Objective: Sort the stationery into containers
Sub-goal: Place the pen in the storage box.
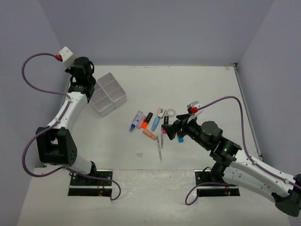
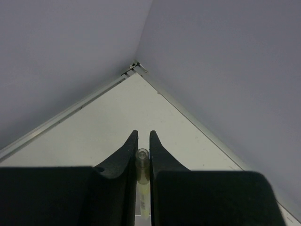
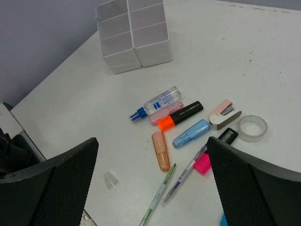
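Observation:
The white six-compartment tray [image 1: 109, 94] [image 3: 131, 37] stands at the back left. My left gripper [image 1: 82, 70] [image 2: 142, 135] hovers beside it, shut on a yellow pen [image 2: 142, 165] with a clear cap. The loose stationery lies mid-table: an orange highlighter [image 3: 181, 115] [image 1: 146, 120], a pink one [image 3: 164, 113], a peach one [image 3: 161, 150] [image 1: 149, 135], a blue one [image 3: 190, 133], two thin pens [image 3: 183, 179] and a clear tape roll [image 3: 252, 128] [image 1: 171, 112]. My right gripper [image 1: 171, 129] [image 3: 153, 141] hangs open above this cluster, holding nothing.
A clear bottle with a blue cap [image 3: 157, 103], a pink-and-white stapler [image 3: 225, 114] and a small clear scrap [image 3: 110, 179] also lie on the table. Grey walls close in the back and both sides; the left wrist view faces a far corner [image 2: 135, 66].

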### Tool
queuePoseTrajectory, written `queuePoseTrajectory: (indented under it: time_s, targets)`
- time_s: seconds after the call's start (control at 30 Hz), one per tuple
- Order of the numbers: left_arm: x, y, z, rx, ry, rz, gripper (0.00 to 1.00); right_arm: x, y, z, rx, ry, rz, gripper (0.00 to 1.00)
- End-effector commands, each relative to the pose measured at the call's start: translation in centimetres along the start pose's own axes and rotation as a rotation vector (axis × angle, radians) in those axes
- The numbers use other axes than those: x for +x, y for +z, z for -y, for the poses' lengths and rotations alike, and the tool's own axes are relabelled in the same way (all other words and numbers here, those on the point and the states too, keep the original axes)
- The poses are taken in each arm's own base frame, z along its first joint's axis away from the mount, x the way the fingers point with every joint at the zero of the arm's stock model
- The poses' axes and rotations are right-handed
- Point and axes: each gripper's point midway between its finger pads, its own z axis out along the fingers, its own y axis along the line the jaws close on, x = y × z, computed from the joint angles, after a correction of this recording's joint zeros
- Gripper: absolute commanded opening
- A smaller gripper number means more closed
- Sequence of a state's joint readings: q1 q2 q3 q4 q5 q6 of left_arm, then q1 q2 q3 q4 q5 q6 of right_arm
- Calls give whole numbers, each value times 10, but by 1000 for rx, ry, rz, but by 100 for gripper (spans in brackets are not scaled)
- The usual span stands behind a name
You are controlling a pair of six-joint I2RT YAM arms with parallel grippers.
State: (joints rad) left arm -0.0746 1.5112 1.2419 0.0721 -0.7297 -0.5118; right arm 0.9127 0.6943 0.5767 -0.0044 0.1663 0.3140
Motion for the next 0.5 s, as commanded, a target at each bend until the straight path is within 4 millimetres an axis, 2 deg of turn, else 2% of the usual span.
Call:
queuePoseTrajectory:
  time_s: [0.0,0.23,0.3,0.37,0.47]
  targets:
    - [-7,15,3,55,-47,69,0,-15,-4,-3,-26,-6,61,99]
    - [34,35,-19,6,-14,24,0,-15,-5,-1,-29,-5,66,99]
    - [47,38,-24,-16,-3,0,3,-14,-4,0,-24,-3,62,99]
    - [57,40,-31,-44,13,-17,20,-13,-2,2,-14,1,57,99]
    - [57,38,-30,-37,7,-31,58,-9,1,5,-2,12,41,99]
